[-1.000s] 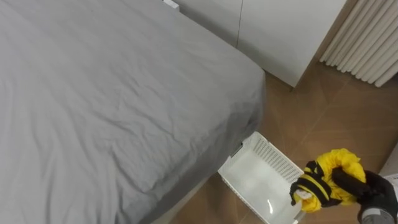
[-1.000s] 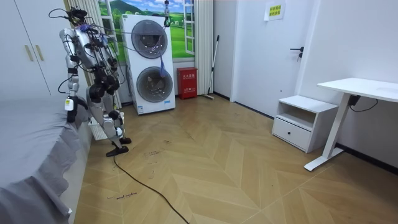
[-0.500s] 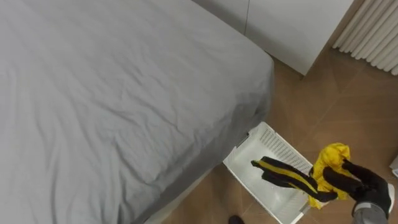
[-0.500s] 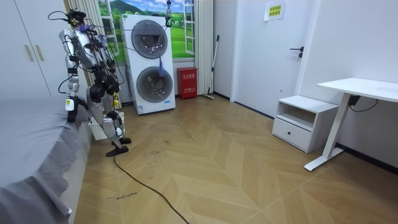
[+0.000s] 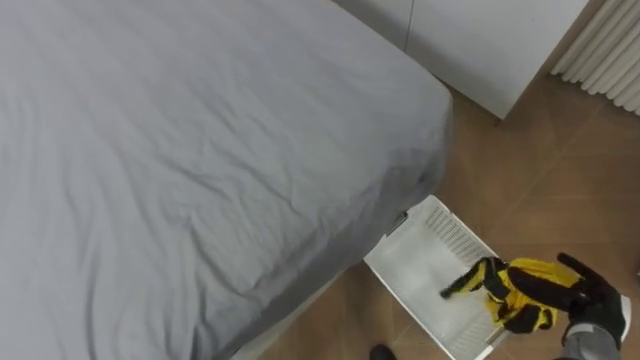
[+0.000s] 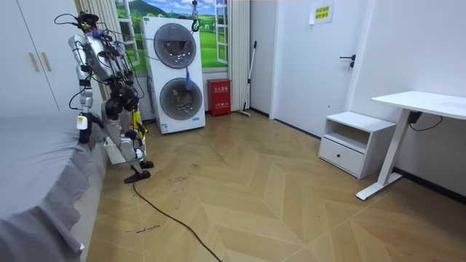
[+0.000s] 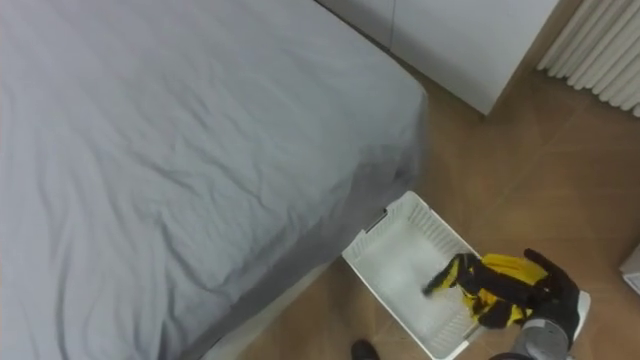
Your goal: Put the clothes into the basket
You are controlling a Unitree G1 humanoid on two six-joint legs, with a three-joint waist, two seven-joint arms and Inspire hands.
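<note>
The yellow-and-black garment (image 5: 520,300) is bunched against the right hand (image 5: 592,305), low over the white basket (image 5: 415,280) beside the bed (image 5: 200,150) — placed, it seems, to fall inside — though whether clasped or released cannot be told.

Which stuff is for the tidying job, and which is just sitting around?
For the job: yellow-and-black clothes, white basket, right hand at the clothes.
Just there: grey bed, washing machines, white desk, low cabinet, red box.
</note>
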